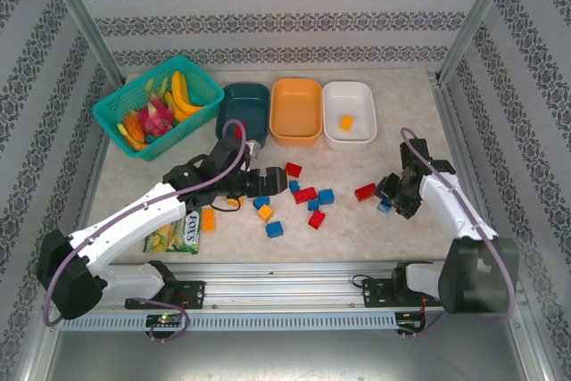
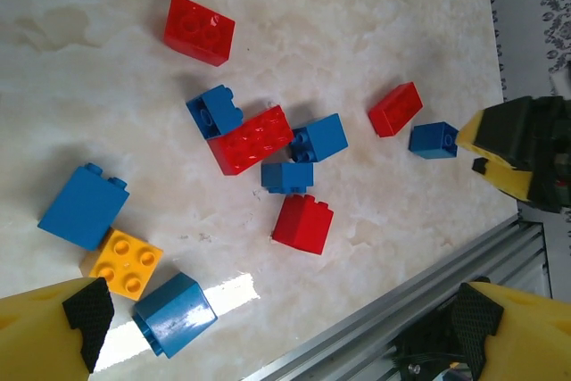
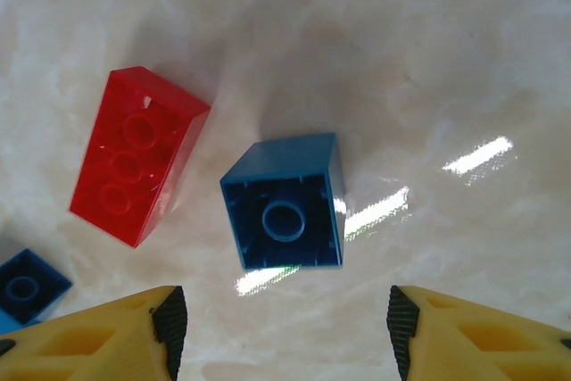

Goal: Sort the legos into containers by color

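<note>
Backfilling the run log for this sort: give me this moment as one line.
left gripper open, empty, by scattered bricks | right gripper open, over blue brick, not gripping | white bin holds one orange brick

Marbled table (image 1: 401,234) with legos (image 1: 306,194), containers (image 1: 295,100)

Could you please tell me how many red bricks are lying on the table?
4. A red brick nearest the orange bin, a long one mid-cluster, one just below it, one by the right hand. More may hide under the arms.
</note>
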### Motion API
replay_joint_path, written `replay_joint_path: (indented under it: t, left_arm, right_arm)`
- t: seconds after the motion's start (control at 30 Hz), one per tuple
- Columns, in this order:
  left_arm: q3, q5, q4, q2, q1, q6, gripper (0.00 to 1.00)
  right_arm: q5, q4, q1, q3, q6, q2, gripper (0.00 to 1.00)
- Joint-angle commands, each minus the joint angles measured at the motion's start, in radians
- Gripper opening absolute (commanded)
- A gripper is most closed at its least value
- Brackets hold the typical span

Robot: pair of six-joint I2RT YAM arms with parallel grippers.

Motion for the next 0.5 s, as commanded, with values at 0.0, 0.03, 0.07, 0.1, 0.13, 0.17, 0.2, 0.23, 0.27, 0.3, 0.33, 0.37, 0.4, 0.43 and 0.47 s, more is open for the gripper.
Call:
replay_joint_path:
  t: [0.0, 0.03, 0.07, 0.1, 0.13, 0.17, 0.2, 0.23, 0.27, 0.3, 0.33, 0.37, 0.4, 0.43, 0.47]
  left_arm:
    - [-0.016, -0.054, 0.078, -0.035, -0.015, -0.052, 1.0]
    - [-0.017, -0.055, 0.076, -0.036, -0.015, -0.053, 1.0]
    - [-0.017, -0.055, 0.075, -0.038, -0.017, -0.052, 1.0]
    - [-0.017, -0.054, 0.076, -0.038, -0.017, -0.052, 1.0]
    - [-0.016, -0.057, 0.078, -0.039, -0.018, -0.053, 1.0]
    - [-0.017, -0.056, 0.08, -0.037, -0.018, -0.054, 1.0]
    - [-0.019, -0.058, 0.083, -0.036, -0.02, -0.054, 1.0]
    - [-0.021, -0.058, 0.084, -0.036, -0.021, -0.056, 1.0]
    - [-0.022, -0.06, 0.086, -0.036, -0.021, -0.058, 1.0]
    - [-0.025, -0.059, 0.086, -0.034, -0.023, -0.058, 1.0]
    - [-0.026, -0.06, 0.087, -0.033, -0.023, -0.06, 1.0]
    - [-0.025, -0.06, 0.088, -0.033, -0.024, -0.061, 1.0]
    - [-0.027, -0.061, 0.089, -0.032, -0.024, -0.062, 1.0]
    - [-0.027, -0.063, 0.09, -0.032, -0.024, -0.063, 1.0]
    - [-0.027, -0.063, 0.09, -0.03, -0.024, -0.063, 1.0]
  right_arm:
    - [-0.041, 0.032, -0.023, 0.012, -0.086, 0.059, 0.62]
    - [-0.042, 0.038, -0.03, 0.016, -0.095, 0.074, 0.62]
    - [-0.043, 0.044, -0.038, 0.018, -0.102, 0.085, 0.62]
    - [-0.047, 0.052, -0.045, 0.021, -0.108, 0.097, 0.61]
    - [-0.052, 0.056, -0.05, 0.024, -0.116, 0.11, 0.6]
    - [-0.055, 0.06, -0.053, 0.028, -0.12, 0.123, 0.6]
    - [-0.061, 0.064, -0.054, 0.032, -0.128, 0.137, 0.59]
    - [-0.061, 0.066, -0.054, 0.034, -0.133, 0.152, 0.58]
    - [-0.063, 0.071, -0.054, 0.034, -0.137, 0.162, 0.58]
    - [-0.06, 0.076, -0.054, 0.034, -0.141, 0.173, 0.57]
    - [-0.057, 0.081, -0.055, 0.034, -0.145, 0.182, 0.56]
    - [-0.056, 0.084, -0.055, 0.035, -0.151, 0.19, 0.55]
    - [-0.051, 0.088, -0.056, 0.037, -0.155, 0.198, 0.52]
    - [-0.048, 0.09, -0.057, 0.041, -0.16, 0.204, 0.5]
    - [-0.046, 0.092, -0.057, 0.043, -0.163, 0.209, 0.5]
